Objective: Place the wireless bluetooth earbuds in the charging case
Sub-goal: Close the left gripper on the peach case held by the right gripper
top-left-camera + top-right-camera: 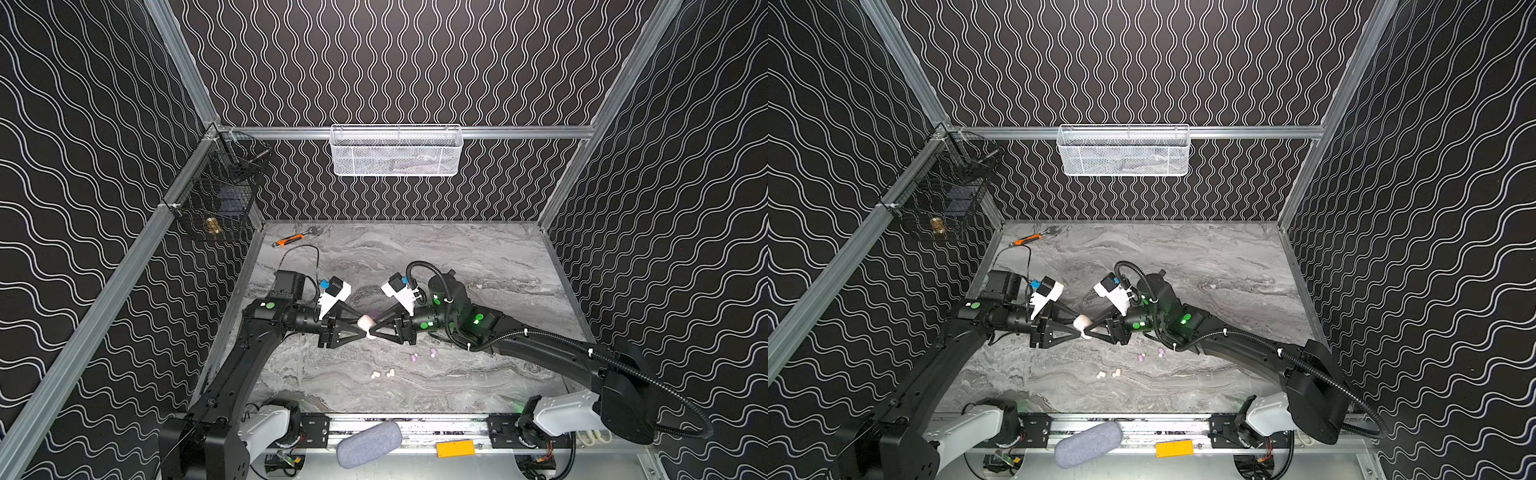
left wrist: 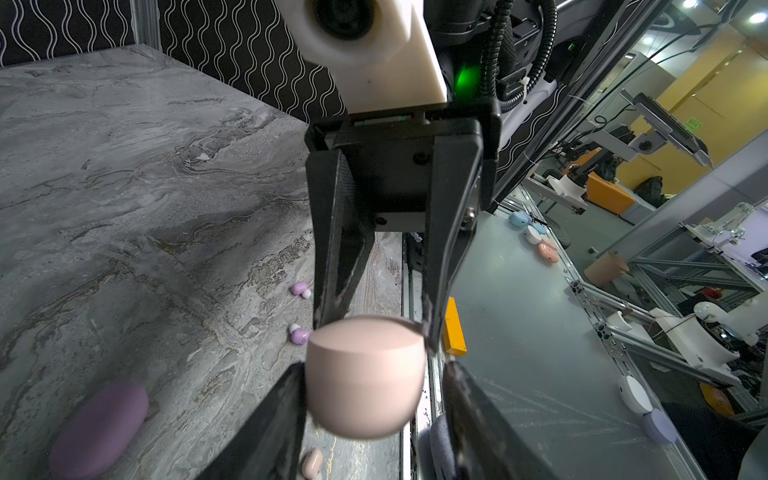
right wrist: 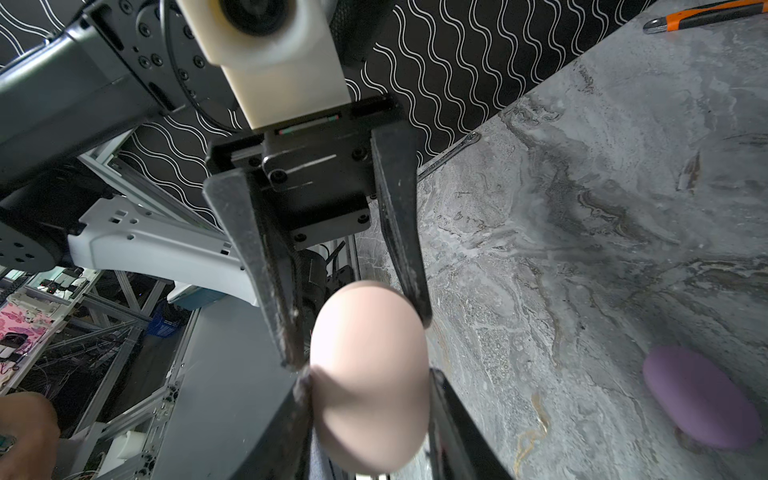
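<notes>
Now | charging case [image 1: 365, 322] — smooth cream-pink pebble, lid shut | right jaws pinching it, left jaws around it, not yet closed

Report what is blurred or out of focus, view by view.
Left wrist view: the cream case is soft-edged, the purple case smeared. Right wrist view: cream case out of focus, marble tabletop sharp. In both top views: earbuds tiny and soft.
</notes>
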### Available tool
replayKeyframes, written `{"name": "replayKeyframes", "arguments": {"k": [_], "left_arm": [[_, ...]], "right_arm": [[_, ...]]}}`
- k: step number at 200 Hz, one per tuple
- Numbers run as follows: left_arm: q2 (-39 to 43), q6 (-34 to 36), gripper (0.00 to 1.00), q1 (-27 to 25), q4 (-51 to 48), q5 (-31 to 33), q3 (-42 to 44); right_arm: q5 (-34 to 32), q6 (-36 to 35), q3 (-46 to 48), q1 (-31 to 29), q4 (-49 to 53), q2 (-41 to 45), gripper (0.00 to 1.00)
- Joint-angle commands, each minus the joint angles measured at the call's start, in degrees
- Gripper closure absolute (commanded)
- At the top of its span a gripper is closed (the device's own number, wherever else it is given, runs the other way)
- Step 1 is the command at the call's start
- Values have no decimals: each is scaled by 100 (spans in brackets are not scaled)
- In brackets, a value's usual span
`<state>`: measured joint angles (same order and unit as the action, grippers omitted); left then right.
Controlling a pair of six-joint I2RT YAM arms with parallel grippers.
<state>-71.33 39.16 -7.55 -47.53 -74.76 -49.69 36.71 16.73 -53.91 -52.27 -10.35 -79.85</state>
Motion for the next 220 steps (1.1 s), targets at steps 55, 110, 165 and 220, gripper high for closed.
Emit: {"name": "replayKeyframes", "arguments": {"k": [55,110,165,220], "left_arm": [[6,118,41,-7,-5,-135,3],[23,170,46,-10,-36,-130,3],[21,178,47,-11,-37,-135,3],[-27,180,46,-14,-37,-144,3]], "right_arm": [[29,48,-107,-2,-398,-63,66],[91,71,-146,2,-406,-65,66],[135,37,-80,-11,-320,-31,66],[134,-113,-196,-20,-52,-63,66]]}}
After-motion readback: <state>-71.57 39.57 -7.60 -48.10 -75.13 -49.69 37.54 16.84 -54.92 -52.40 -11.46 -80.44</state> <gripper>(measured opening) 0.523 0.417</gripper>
